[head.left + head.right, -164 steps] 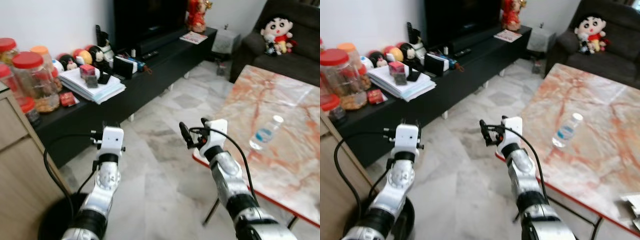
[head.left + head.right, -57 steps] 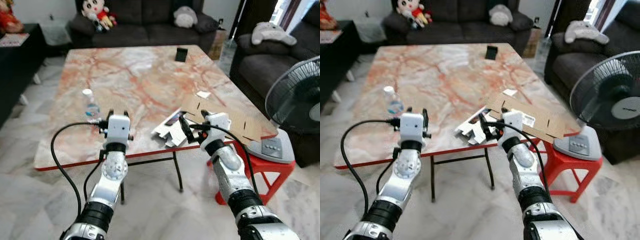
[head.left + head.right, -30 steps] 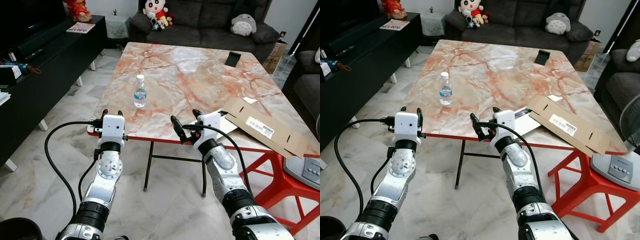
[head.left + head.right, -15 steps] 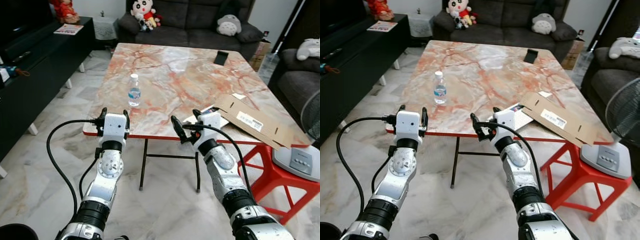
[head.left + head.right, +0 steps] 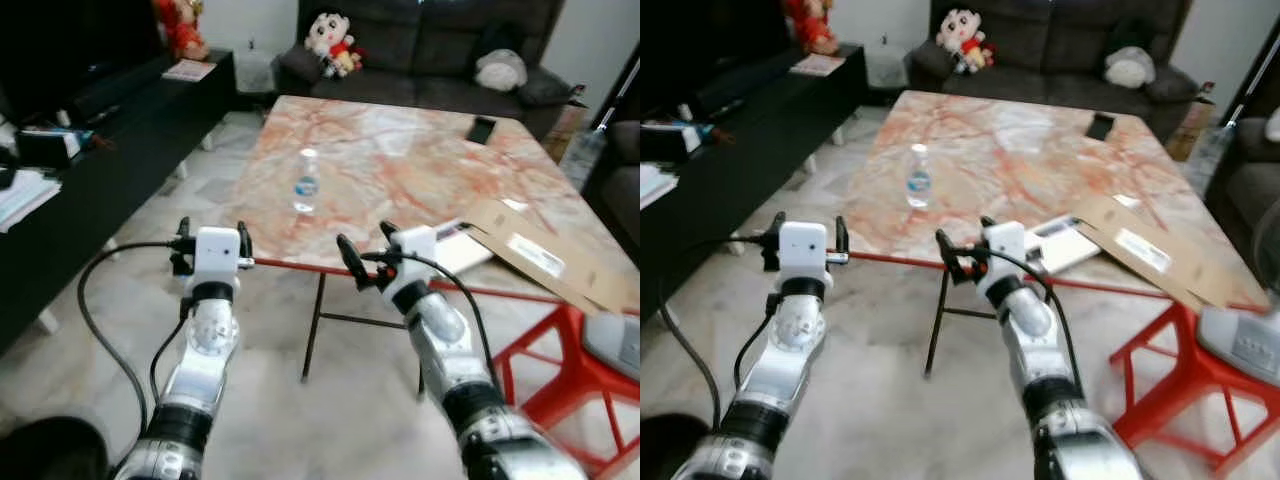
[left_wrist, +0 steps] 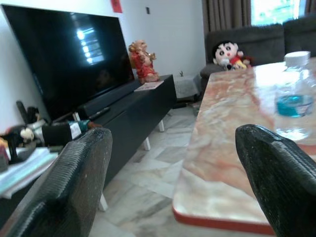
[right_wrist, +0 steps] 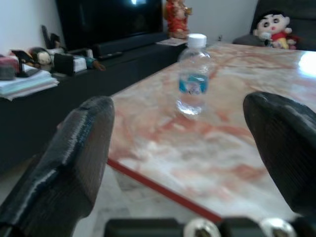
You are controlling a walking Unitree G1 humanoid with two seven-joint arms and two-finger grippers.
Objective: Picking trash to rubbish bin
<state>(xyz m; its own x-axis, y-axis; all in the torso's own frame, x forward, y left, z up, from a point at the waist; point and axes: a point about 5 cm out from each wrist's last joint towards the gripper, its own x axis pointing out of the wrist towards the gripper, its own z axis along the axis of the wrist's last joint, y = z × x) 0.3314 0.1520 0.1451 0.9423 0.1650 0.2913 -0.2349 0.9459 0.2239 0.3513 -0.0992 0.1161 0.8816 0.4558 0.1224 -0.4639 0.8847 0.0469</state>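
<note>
While both arms hover short of red table edge, left gripper [image 5: 211, 242] and right gripper [image 5: 364, 255] spread wide, empty; clear plastic water bottle with blue label [image 5: 305, 183] upright mid-slab on glossy orange-veined marble tabletop [image 5: 1040, 160]; risk: light, slick cylinder tips if nudged; flattened brown cardboard box [image 5: 550, 255] to the right

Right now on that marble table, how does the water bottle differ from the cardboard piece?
The water bottle stands upright; the flattened cardboard lies flat. The bottle is clear with a blue label, the cardboard brown with a white one. The bottle sits well in from the edge; the cardboard overhangs it. Both rest on the table.
</note>
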